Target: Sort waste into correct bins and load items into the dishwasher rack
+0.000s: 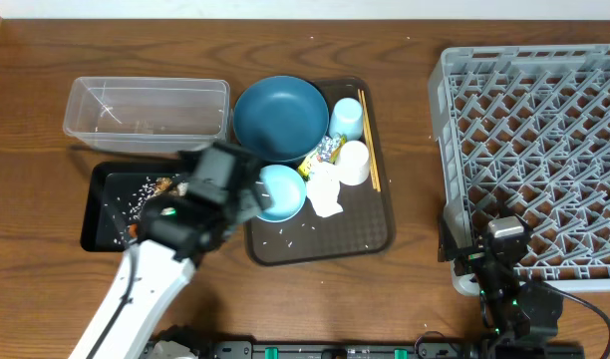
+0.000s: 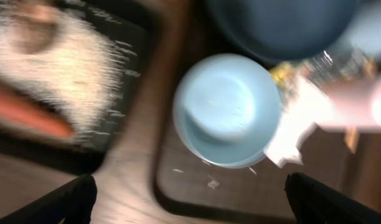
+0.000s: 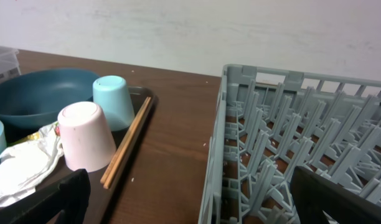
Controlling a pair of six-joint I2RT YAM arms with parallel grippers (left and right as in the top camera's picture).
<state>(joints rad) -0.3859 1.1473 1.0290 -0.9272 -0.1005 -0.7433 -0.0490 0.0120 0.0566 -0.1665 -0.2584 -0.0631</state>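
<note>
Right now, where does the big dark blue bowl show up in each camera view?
Overhead: the big dark blue bowl sits top centre, left of the two cups.
Left wrist: the bowl runs along the top edge, right of centre, blurred.
Right wrist: the bowl is at far left, mid-height.
Shared landmark: the white napkin near it.

Two bowls [image 1: 280, 118], two cups [image 1: 347, 118], two bins [image 1: 146, 86], one rack [image 1: 534, 150].
</note>
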